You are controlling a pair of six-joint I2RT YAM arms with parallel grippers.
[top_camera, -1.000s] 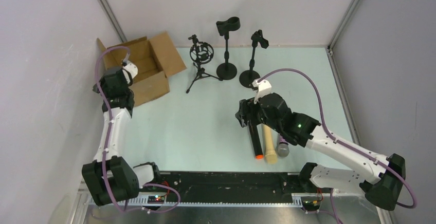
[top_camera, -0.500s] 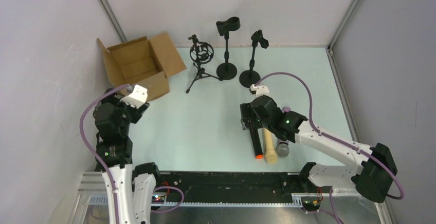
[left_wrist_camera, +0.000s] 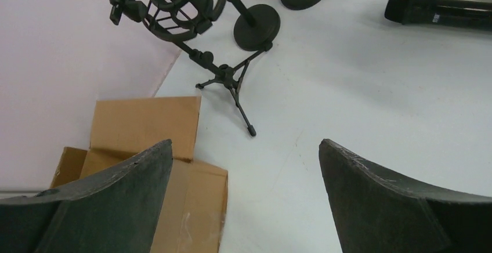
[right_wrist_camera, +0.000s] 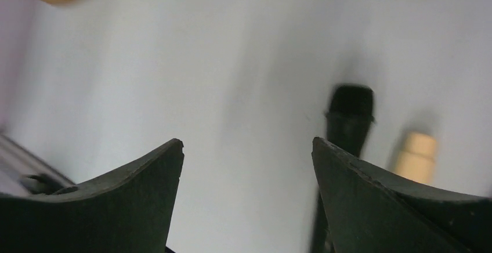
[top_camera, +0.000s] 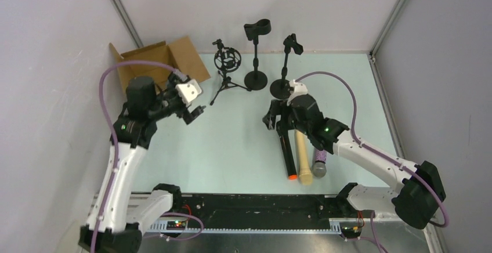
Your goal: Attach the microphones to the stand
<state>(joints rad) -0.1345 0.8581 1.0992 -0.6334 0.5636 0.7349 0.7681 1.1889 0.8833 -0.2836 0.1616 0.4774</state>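
Note:
Three microphones lie side by side right of centre: a black one with an orange end [top_camera: 286, 159], a cream one [top_camera: 303, 159] and a purple one with a silver head [top_camera: 319, 163]. My right gripper [top_camera: 277, 125] hovers open over the far end of the black microphone [right_wrist_camera: 348, 115], holding nothing; the cream microphone [right_wrist_camera: 417, 152] shows beside it. The stands are at the back: a shock-mount tripod [top_camera: 225, 62], a tall clamp stand [top_camera: 256, 55] and a thinner clip stand [top_camera: 285, 67]. My left gripper [top_camera: 193, 102] hangs open and empty in front of the tripod [left_wrist_camera: 223, 74].
An open cardboard box [top_camera: 152, 67] sits at the back left, behind and to the left of my left gripper's fingers [left_wrist_camera: 139, 172]. Grey walls close in the left, back and right sides. A black rail [top_camera: 255, 206] runs along the near edge between the arm bases.
My left arm has swung up from beside the box toward the tripod, and its jaws have opened wide. My right gripper has shifted slightly toward the far end of the microphones.

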